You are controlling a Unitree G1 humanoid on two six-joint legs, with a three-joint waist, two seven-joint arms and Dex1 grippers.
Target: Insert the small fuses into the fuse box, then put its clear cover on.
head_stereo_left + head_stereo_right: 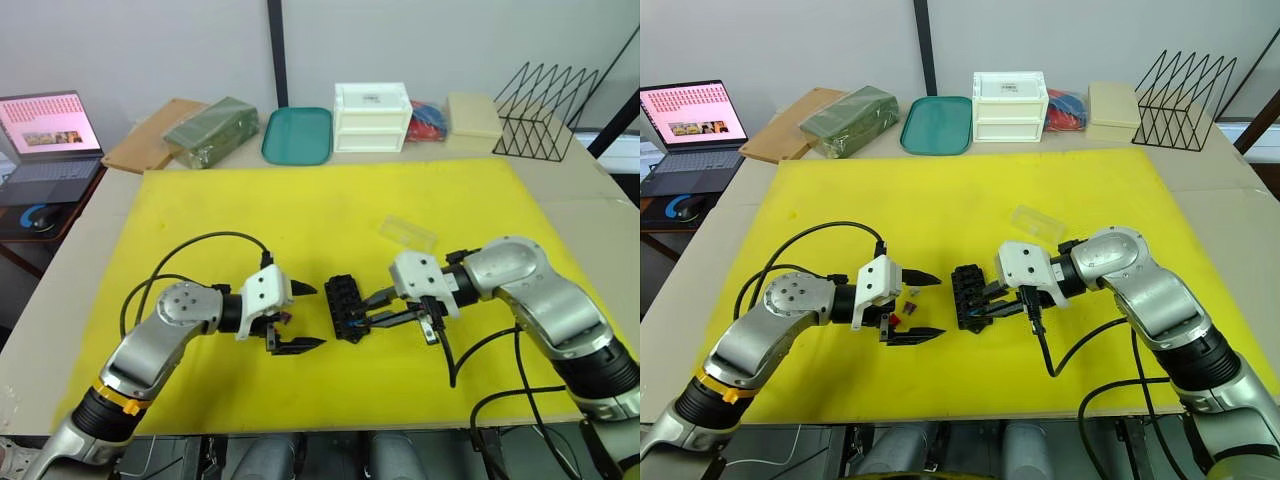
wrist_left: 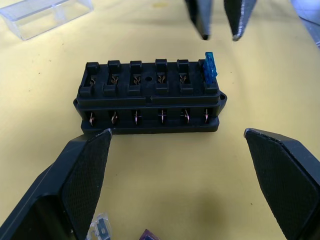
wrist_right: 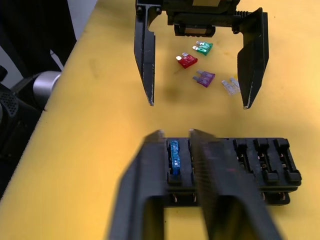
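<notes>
I see the fuse box [image 2: 150, 97] mid-mat, one blue fuse [image 2: 210, 65] seated in an end slot. My right gripper [image 3: 175, 137] hovers over it, fingers nearly together, holding nothing. Left gripper [image 1: 297, 316] gapes wide above loose fuses [image 3: 202, 70]. Clear cover [image 1: 407, 233] lies farther back.

Two arms in rounded silver-grey metal shells with black joint sections between segments. Orange-yellow band around the left forearm near its ribbed black cuff. White blocky housing at each wrist, carrying the left claw [image 1: 300, 316] and the right claw [image 1: 372, 309], each with two black, tapering, pointed fingers. Textured black pads [image 2: 89, 175] on the inner finger faces. Black cables looping loosely from both wrists back along the forearms.
</notes>
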